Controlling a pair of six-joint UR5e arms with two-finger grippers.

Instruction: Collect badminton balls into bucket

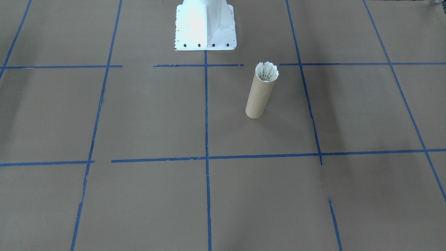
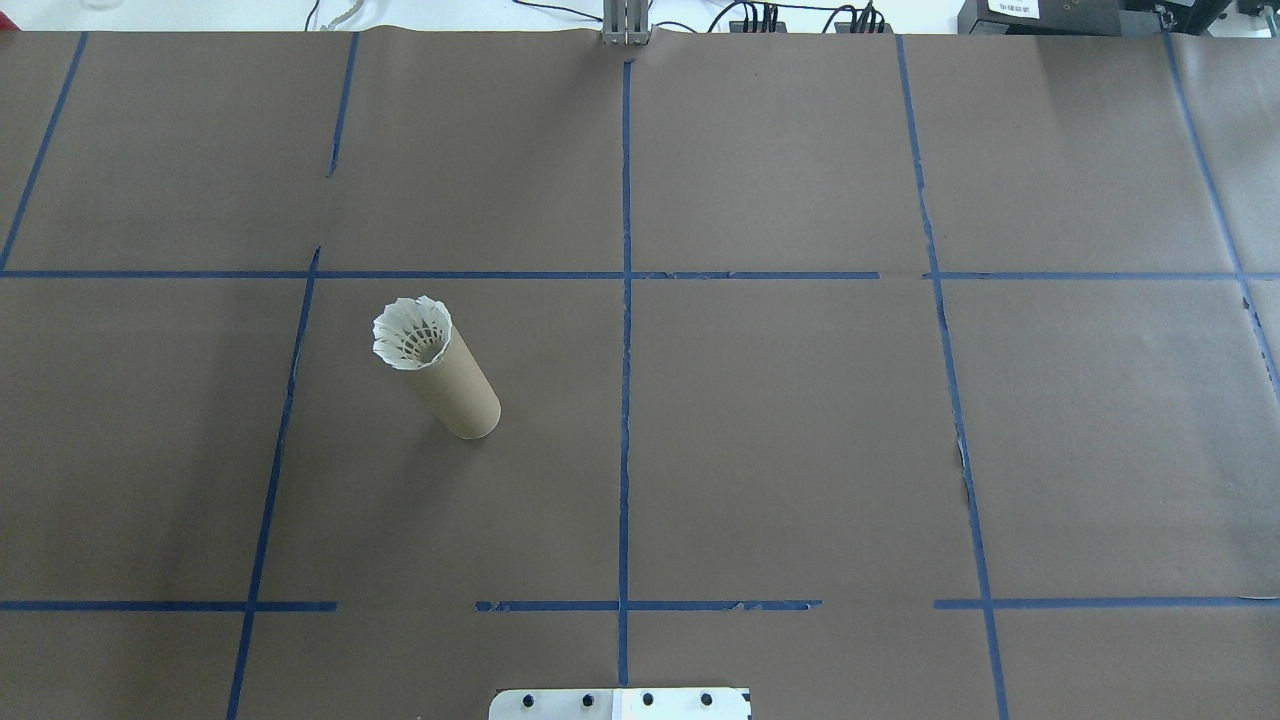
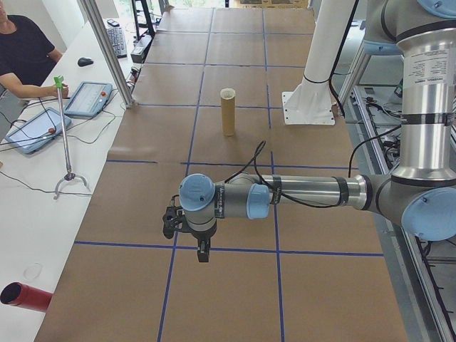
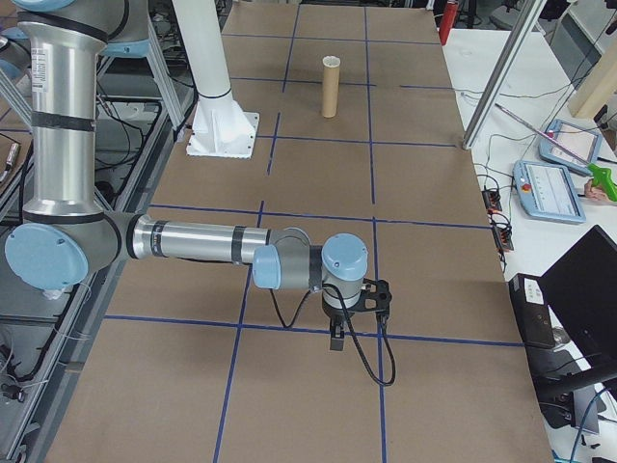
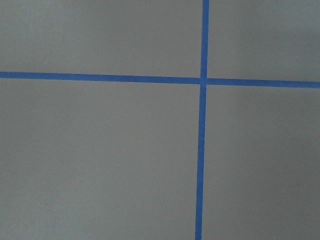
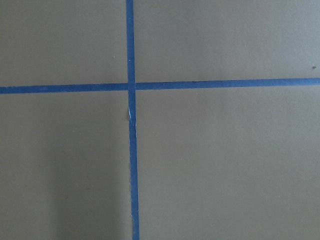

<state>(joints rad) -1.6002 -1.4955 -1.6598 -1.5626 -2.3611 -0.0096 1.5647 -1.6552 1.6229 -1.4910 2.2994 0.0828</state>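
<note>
While upright on the left half of the brown paper table (image 2: 800, 420), holds the shuttlecock (image 2: 411, 333) skirt-up in its mouth: the cardboard tube (image 2: 455, 385). Far from every table edge. Left gripper (image 3: 202, 251) and right gripper (image 4: 336, 338): jaw state impossible to tell.

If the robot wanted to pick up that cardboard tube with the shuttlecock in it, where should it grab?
Probably around the bare brown wall of the cardboard tube, near mid-height, coming in level from the side. It stands upright and is round and narrow, so two fingers could span it. The top is filled by the shuttlecock, whose feathers poke above the rim.
</note>
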